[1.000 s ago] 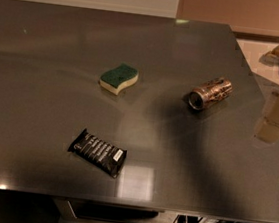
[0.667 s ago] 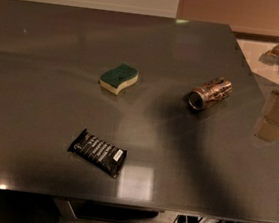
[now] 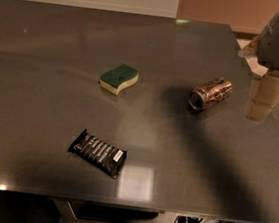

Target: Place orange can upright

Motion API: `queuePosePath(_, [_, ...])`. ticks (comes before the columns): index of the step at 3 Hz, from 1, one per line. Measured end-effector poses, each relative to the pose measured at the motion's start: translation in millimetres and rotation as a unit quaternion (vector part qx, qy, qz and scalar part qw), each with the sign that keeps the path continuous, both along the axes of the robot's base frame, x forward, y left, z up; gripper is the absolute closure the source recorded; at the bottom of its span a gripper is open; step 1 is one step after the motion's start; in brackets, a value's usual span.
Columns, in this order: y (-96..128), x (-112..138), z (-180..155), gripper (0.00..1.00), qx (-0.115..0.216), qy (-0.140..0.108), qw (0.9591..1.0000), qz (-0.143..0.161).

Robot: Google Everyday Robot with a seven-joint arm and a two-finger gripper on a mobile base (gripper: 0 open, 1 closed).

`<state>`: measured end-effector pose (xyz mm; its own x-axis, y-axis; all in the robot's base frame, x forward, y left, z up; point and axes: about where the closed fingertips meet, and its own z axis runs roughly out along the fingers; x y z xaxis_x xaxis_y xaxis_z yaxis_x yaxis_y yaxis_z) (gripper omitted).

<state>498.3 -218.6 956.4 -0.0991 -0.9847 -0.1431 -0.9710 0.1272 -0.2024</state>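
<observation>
Camera view — orange can (image 3: 211, 93) on its side, unmoved, gripper (image 3: 262, 103) to its right, edged closer — grip open.

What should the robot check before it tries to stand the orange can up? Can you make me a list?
1. Is the orange can standing up? Not ok: it lies on its side, with its silver top turned toward the lower left.
2. Is the end effector at the can? Not ok: it hangs to the right of the can, apart from it.
3. Is the space around the can free? Ok: the sponge and the black snack bar wrapper lie well off to the left.
4. Is the can safely on the table? Ok: it rests inside the right edge.
5. Is the can full or empty? Cannot tell.
</observation>
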Motion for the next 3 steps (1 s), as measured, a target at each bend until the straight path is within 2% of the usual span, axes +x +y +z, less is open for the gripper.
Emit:
queuePosePath(1, [1.2,37.3,-17.6,0.0,-0.006,0.008,0.9991,0.041])
queuePosePath(2, [3.6,68.0,-41.8,0.0,0.006,0.012,0.9957,0.092])
queuePosePath(3, [5.3,87.3,-63.9,0.0,0.015,0.018,0.9888,0.148])
